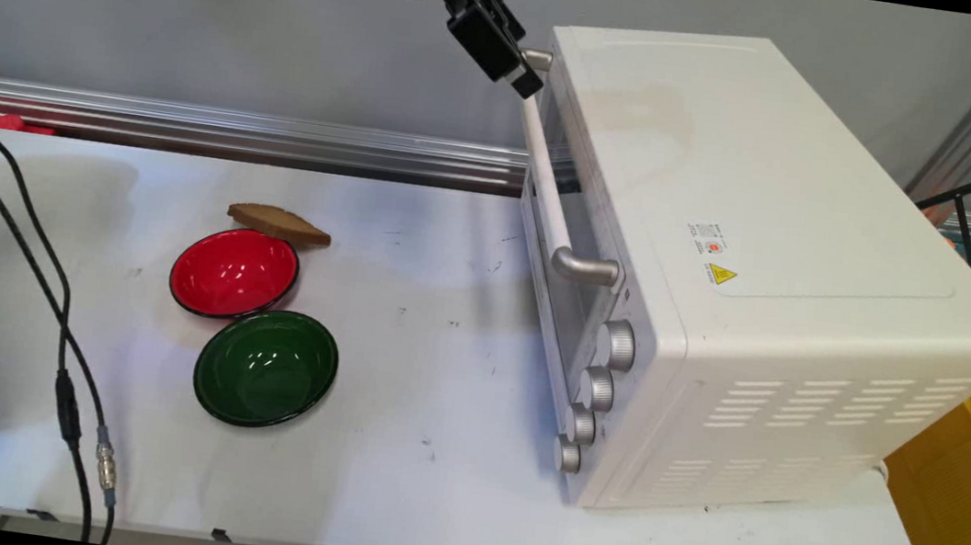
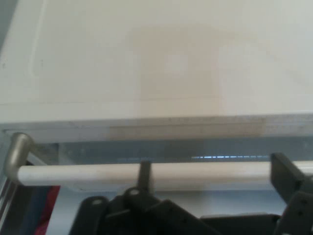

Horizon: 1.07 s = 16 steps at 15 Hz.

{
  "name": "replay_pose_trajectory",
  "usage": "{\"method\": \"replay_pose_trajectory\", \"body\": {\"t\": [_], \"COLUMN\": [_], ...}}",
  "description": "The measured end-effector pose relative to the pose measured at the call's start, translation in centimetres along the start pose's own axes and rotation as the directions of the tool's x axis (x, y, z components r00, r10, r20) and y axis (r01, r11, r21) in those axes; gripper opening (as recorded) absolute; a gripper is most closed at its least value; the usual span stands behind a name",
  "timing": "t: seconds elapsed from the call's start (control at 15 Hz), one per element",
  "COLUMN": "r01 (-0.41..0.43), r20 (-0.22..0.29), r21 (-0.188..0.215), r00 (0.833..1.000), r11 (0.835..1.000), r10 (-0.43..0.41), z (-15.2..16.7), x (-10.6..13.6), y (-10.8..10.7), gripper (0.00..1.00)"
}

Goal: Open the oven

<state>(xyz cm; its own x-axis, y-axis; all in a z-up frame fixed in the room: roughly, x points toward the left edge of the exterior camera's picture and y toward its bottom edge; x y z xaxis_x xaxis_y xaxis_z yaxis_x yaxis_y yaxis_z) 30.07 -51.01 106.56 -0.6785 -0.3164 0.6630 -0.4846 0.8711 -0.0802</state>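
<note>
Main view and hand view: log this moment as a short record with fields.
pincer: at the far end of the oven door handle; both fingers in front of the bar, spread along its length
oven: white, door shut, four knobs
red bowl: empty, touching the green bowl
green bowl: empty
bread slice: on the table, behind the red bowl

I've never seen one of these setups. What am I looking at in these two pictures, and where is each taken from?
A robot arm's black claw reaches in from the top. The main view looks down on a white table from a fixed camera; the hand view is shot from the arm's own hand. On the table stand a white toaster oven, a red bowl, a green bowl and a slice of brown bread. The claw is at the oven's door handle, both fingers in front of the bar; it is not gripping it.
</note>
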Motion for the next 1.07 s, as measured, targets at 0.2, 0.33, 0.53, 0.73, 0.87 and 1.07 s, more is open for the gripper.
{"method": "replay_pose_trajectory", "body": {"t": [0.2,0.33,0.53,0.73,0.87,1.07], "r01": [0.005,0.014,0.031,0.049,0.059,0.071], "r20": [0.011,0.017,0.015,0.013,0.012,0.007], "r21": [-0.021,-0.032,-0.05,-0.07,-0.084,-0.098], "r00": [1.0,1.0,0.999,0.999,0.998,0.997], "r11": [1.0,0.999,0.998,0.996,0.995,0.993], "r10": [-0.005,-0.013,-0.031,-0.048,-0.058,-0.071], "z": [0.2,0.4,0.9,1.7,2.5,3.6], "x": [0.1,0.0,0.0,-0.2,-0.4,-0.7], "y": [0.1,0.1,0.0,0.0,0.0,-0.1], "gripper": [0.0,0.0,0.0,0.0,0.0,0.0]}}
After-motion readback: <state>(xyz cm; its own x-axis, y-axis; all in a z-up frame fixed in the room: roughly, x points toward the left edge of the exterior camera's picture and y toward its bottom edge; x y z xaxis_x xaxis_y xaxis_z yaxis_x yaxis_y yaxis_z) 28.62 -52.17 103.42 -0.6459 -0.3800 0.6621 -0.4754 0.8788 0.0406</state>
